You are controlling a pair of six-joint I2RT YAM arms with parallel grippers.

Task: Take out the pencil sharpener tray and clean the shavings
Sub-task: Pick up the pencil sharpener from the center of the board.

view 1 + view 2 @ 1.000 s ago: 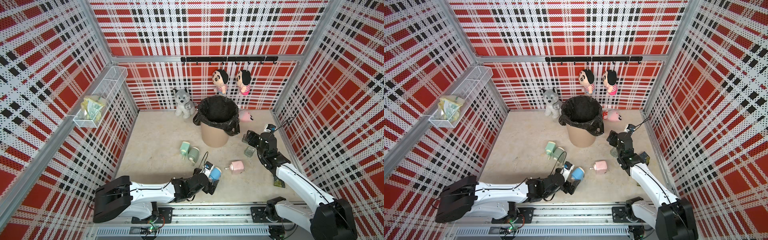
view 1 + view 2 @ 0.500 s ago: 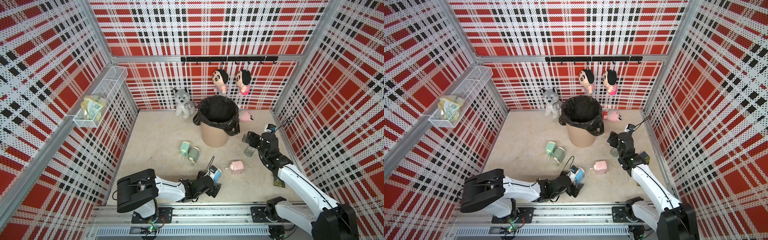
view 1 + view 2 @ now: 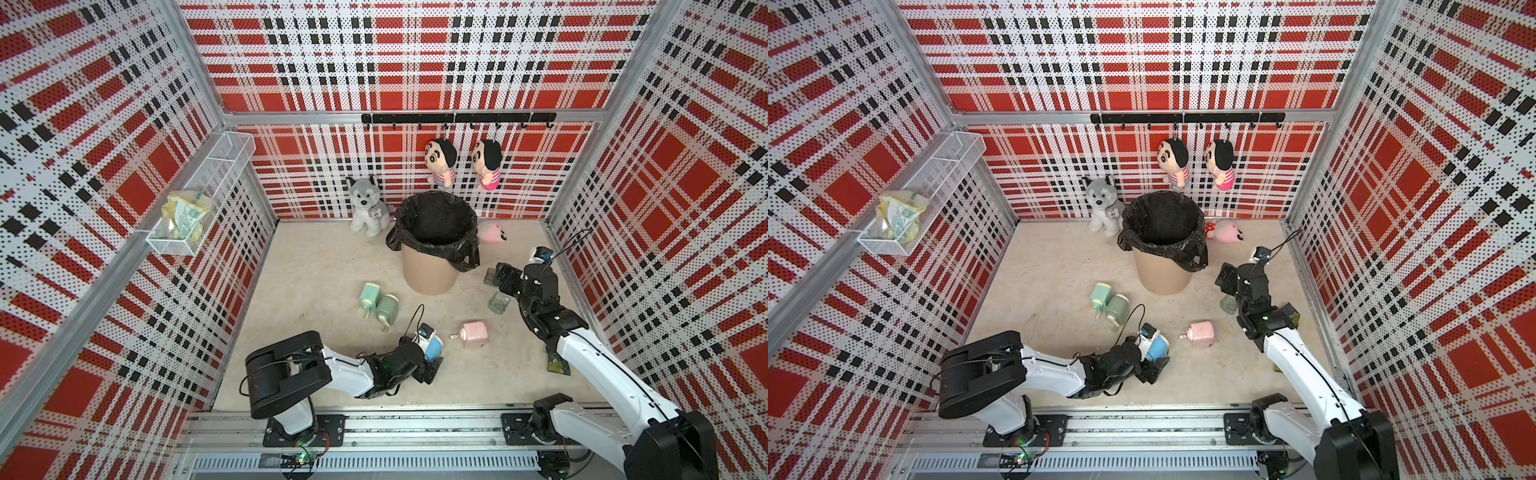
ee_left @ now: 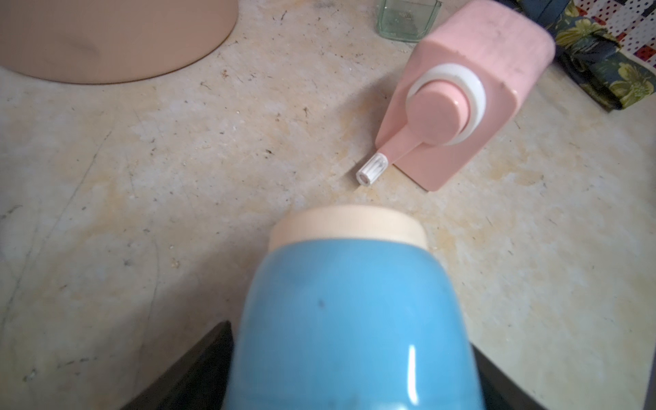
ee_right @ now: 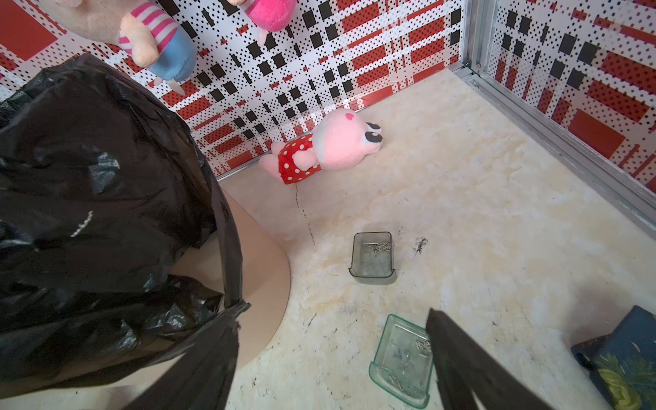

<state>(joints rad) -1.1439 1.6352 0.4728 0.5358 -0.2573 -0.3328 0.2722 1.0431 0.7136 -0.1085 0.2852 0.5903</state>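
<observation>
Left end effector (image 4: 355,387): astride blue pencil sharpener (image 4: 348,312), clamp unclear, likely steadying for tray removal. Right end effector (image 3: 500,278): apart, empty.

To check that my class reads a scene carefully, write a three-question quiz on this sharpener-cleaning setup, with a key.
1. True or false: the pink sharpener lies inside the bin.
2. What sits between the fingers of the left gripper? A a pencil; B the blue sharpener; C a sponge.
3. How many loose trays lie on the floor near the right gripper?
Key: 1 false, it lies on the floor, apart from the bin; 2 B; 3 two, a grey tray and a green tray.
</observation>
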